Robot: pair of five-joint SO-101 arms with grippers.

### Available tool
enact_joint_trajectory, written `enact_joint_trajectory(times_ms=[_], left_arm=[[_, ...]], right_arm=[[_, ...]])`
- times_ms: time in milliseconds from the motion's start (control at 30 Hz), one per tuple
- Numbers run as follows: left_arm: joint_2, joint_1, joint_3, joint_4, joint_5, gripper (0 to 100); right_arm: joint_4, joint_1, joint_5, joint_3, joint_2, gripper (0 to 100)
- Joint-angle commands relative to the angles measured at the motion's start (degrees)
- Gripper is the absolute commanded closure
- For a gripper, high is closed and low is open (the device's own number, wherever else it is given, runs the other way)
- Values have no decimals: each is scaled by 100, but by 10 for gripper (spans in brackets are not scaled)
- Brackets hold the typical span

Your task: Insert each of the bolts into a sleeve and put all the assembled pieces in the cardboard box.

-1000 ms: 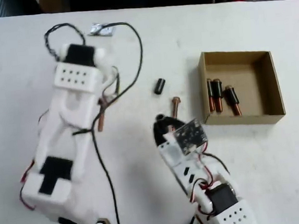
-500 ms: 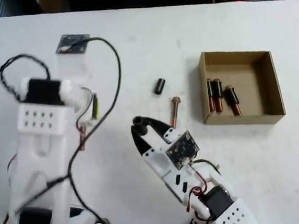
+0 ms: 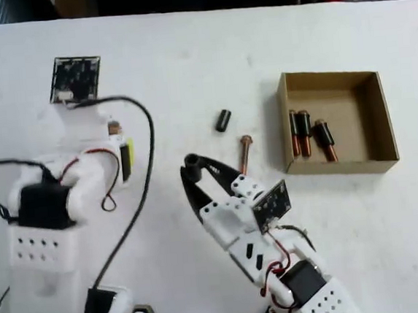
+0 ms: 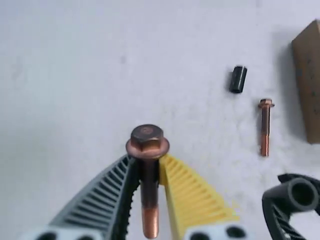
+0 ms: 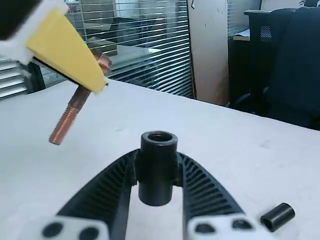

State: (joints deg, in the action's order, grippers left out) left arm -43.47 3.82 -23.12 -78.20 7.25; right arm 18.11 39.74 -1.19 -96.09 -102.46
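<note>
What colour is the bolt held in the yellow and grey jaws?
The bolt is shiny copper-brown, clearest in the left wrist view.

White arms (image 3: 237, 227) carry black servos (image 3: 43, 207); left end effector (image 4: 147, 165) is grey-yellow, right end effector (image 5: 157, 165) black.

Two bolts (image 4: 148, 175) (image 4: 265, 125), two sleeves (image 4: 238, 79) (image 4: 301, 192), three assembled pieces (image 3: 294, 133) (image 3: 304, 132) (image 3: 325, 140), one cardboard box (image 3: 341, 165)
</note>
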Motion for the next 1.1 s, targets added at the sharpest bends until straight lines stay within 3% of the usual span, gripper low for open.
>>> enact_joint_trajectory(times_ms=[0,200,367,767,1067], left_arm=[[-690,286,-651,1327,-18,977],[-1341,1200,-1275,2321,-44,977],[-1631,1288,-1248,2725,-53,977],[-1701,2220,-1257,2919,-413,977],[-1701,2281,-1292,3218,-378,977]], right_arm=[[-101,22,-53,-70,-75,981],[-136,31,-18,-70,-75,981],[-145,31,-18,-70,-75,981],[-330,110,-9,-70,-75,981],[-295,154,-9,-70,-75,981]])
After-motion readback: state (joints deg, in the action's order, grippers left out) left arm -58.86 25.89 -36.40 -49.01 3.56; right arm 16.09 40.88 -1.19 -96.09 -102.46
